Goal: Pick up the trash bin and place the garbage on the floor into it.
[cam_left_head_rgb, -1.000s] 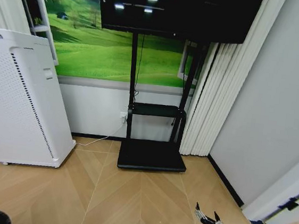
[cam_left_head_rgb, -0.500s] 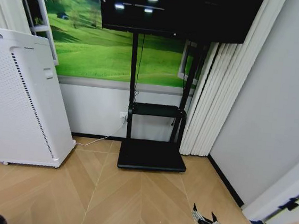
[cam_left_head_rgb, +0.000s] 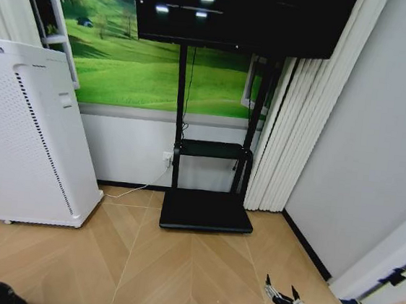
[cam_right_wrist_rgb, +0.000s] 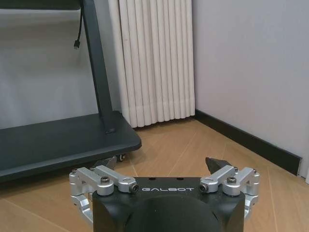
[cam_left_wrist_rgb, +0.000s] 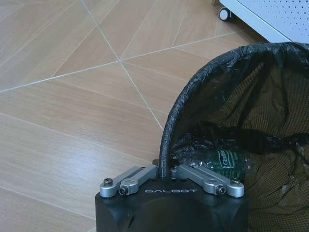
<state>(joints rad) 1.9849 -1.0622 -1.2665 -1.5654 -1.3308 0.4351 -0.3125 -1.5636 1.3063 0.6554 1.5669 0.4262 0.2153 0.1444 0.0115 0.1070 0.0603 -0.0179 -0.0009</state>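
My left claw [cam_left_wrist_rgb: 165, 176] is clamped on the rim of the trash bin [cam_left_wrist_rgb: 231, 111], held above the floor [cam_left_wrist_rgb: 72, 111]; a greenish bottle [cam_left_wrist_rgb: 224, 159] lies inside it. My right claw [cam_left_head_rgb: 282, 294] hangs open, empty, low on the right.

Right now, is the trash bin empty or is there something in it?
Not empty. A green bottle lies inside the trash bin, beside clear crumpled plastic, where the left pincer clamps the rim.

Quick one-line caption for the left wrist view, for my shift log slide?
Left claw clamped on the rim of the black mesh trash bin, a green bottle already inside, above the chevron wooden floor.
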